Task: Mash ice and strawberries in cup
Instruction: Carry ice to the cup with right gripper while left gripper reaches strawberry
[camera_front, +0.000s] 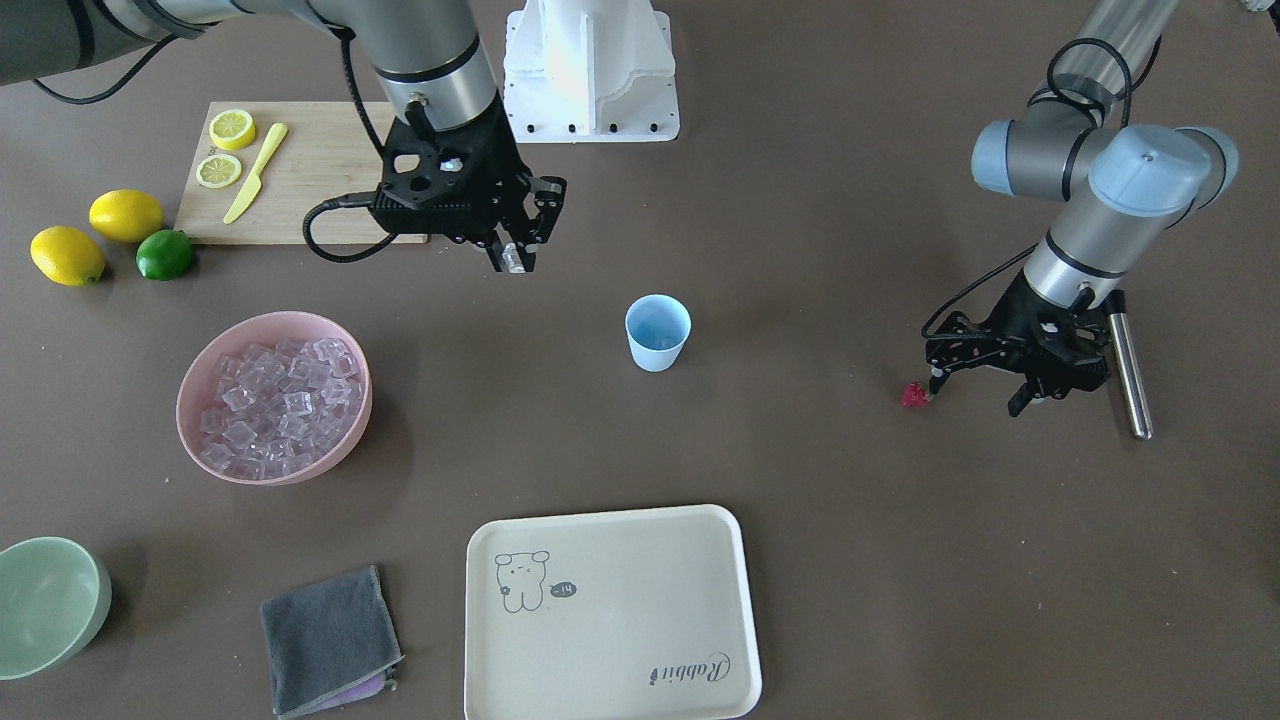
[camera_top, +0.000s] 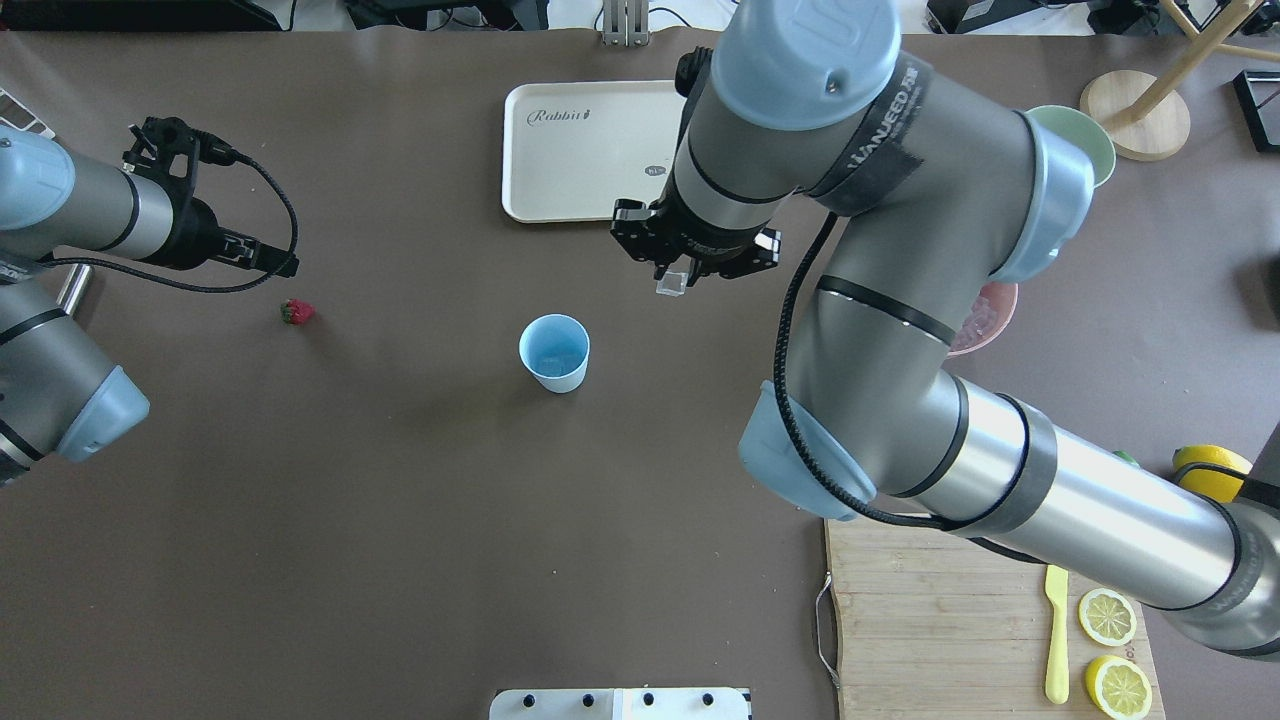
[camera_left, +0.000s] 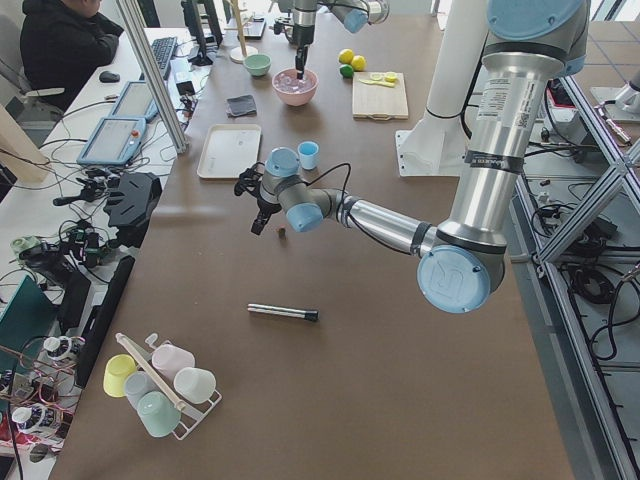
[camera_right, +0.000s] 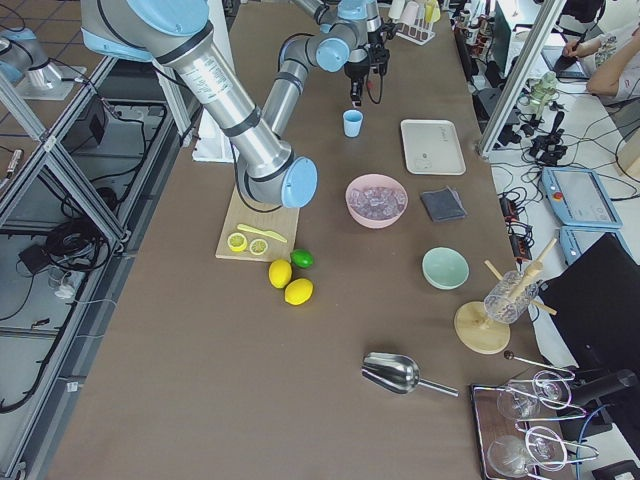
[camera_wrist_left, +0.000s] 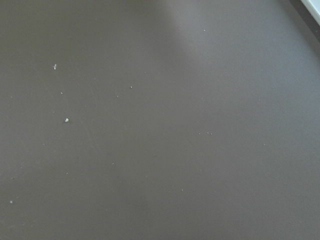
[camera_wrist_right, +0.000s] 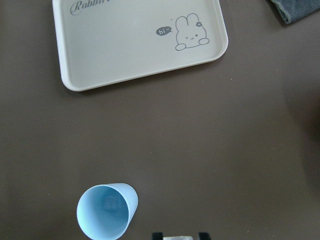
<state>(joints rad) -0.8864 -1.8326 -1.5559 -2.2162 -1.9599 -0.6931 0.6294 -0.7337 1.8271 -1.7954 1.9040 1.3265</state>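
The light blue cup (camera_front: 658, 332) stands upright mid-table; it also shows in the overhead view (camera_top: 554, 352) and the right wrist view (camera_wrist_right: 106, 211). My right gripper (camera_front: 514, 262) hangs above the table beside the cup, between it and the cutting board, shut on one clear ice cube (camera_top: 671, 283). Most of the other ice (camera_front: 275, 405) is heaped in a pink bowl (camera_front: 196, 372), and a piece is already in the cup. The small red strawberry (camera_front: 914, 395) lies on the table. My left gripper (camera_front: 978, 392) is open and still above the table, not yet down at the strawberry, which is not between the fingers.
A metal rod (camera_front: 1130, 375) lies by the left arm. A cream tray (camera_front: 610, 610), a grey cloth (camera_front: 330, 640) and a pale green bowl (camera_front: 50, 605) sit along the operators' edge. A cutting board (camera_front: 320, 170) holds lemon slices and a knife, with lemons and a lime (camera_front: 164, 254) beside it.
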